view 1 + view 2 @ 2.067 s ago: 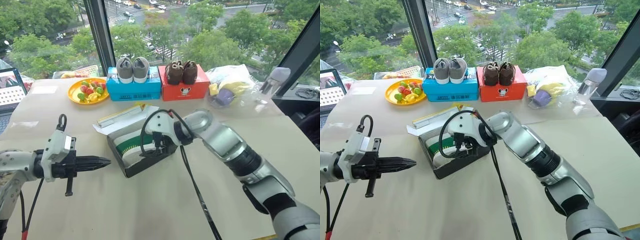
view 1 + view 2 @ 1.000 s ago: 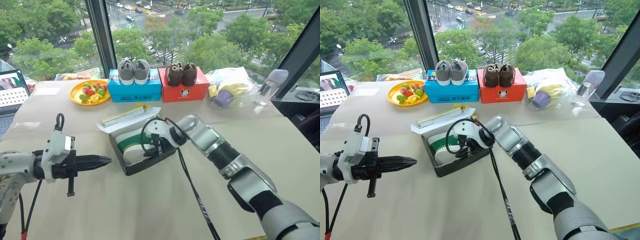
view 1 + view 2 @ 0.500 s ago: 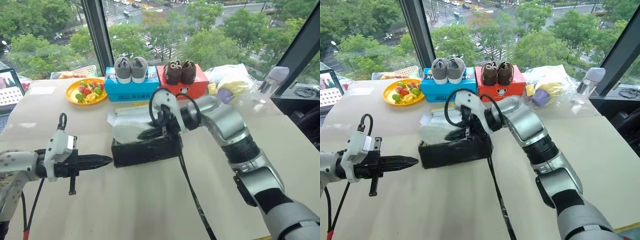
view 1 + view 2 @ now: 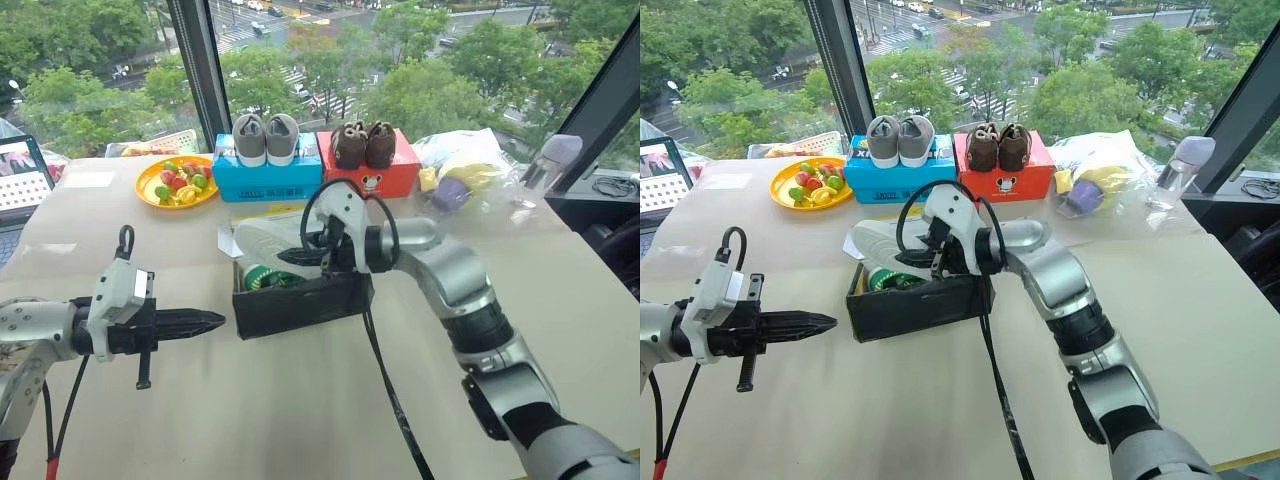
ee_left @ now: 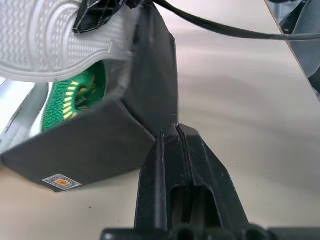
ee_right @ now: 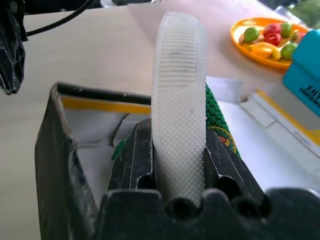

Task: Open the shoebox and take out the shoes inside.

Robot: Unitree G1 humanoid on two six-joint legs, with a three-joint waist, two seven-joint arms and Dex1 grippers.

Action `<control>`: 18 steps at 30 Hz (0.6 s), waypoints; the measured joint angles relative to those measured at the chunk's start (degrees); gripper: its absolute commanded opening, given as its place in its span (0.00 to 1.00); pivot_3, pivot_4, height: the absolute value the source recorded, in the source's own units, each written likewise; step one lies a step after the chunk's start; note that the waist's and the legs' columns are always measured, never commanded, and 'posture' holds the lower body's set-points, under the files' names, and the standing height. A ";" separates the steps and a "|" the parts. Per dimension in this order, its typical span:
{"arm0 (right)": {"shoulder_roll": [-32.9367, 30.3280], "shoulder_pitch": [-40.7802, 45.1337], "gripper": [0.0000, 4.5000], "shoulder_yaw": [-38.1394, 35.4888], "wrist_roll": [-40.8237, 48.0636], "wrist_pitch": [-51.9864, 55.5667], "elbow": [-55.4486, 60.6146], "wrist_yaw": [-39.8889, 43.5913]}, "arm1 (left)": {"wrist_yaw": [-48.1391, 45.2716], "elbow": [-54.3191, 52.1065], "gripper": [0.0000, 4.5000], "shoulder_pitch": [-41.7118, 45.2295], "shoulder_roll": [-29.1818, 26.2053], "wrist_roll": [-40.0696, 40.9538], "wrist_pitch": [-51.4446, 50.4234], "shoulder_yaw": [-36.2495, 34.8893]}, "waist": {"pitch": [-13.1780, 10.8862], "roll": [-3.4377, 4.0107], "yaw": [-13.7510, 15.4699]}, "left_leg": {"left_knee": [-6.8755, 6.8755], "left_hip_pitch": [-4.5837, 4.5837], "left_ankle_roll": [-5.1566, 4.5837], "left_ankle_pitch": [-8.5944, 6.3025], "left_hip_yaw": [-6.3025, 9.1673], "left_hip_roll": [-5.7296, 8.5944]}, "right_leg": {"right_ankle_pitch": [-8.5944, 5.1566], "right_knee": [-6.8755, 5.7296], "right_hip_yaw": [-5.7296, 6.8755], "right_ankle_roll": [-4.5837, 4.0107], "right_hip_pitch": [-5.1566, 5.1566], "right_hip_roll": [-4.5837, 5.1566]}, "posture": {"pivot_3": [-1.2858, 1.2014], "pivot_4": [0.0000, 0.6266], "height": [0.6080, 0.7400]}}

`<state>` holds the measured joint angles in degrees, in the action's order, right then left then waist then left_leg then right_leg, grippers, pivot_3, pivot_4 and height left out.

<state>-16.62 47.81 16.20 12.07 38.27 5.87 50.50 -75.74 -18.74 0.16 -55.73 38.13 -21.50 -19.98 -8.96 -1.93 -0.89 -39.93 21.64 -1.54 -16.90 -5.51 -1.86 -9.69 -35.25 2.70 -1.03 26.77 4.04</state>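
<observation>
Gripping one green shoe [image 4: 883, 243] by its white sole, the right gripper [image 4: 936, 252] holds it above the open black shoebox [image 4: 915, 305] mid-table. The second shoe [image 4: 262, 279] lies inside. The left gripper [image 4: 205, 322], fingers pressed together and empty, points at the box's side.

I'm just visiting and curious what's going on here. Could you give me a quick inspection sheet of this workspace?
Surface: beige table.
Job's things: open shoebox; one green shoe lifted sole-out above it, the other shoe inside.
Clutter: fruit plate, grey shoes on blue box, brown shoes on red box, plastic bag, bottle, laptop.
End effectors: right end effector clamps the lifted shoe; left end effector shut, beside the box.
Cables: black cable under right arm.
Surroundings: window, trees, street.
</observation>
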 measured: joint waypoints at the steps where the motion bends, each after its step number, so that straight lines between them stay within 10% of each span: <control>1: -0.19 -0.95 0.16 0.02 -0.53 -0.17 1.65 -1.17 | -0.06 0.02 0.00 0.04 -0.03 0.00 0.00 0.01 | 0.00 0.00 -0.02 | 0.00 0.00 -0.01 0.00 0.01 0.00 | 0.00 0.00 0.00 0.00 0.00 0.00 | 0.52 0.24 0.93; 14: 4.14 2.68 0.16 -25.90 17.83 19.07 11.71 -17.10 | -1.07 1.63 0.00 1.68 -0.05 -0.42 0.05 1.12 | 0.00 0.00 0.19 | -0.03 -0.04 -0.02 0.00 0.05 -0.01 | 0.01 -0.04 0.00 -0.03 -0.05 -0.03 | 0.52 0.24 0.93; 18: -3.27 3.01 0.16 -30.40 17.42 21.03 11.82 -22.94 | -1.41 1.74 0.00 1.74 -0.04 -0.93 0.11 1.18 | -0.02 0.02 0.26 | -0.02 0.08 -0.07 -0.03 0.05 0.06 | 0.00 0.04 0.00 -0.01 0.00 0.04 | 0.52 0.24 0.93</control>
<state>-19.89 50.83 -14.20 29.49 59.30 17.69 27.56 -77.15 -17.00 1.90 -55.77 37.20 -21.38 -18.80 -8.97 -1.91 -0.62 -39.95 21.72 -1.61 -16.93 -5.46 -1.81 -9.70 -35.21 2.70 -1.03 26.77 4.08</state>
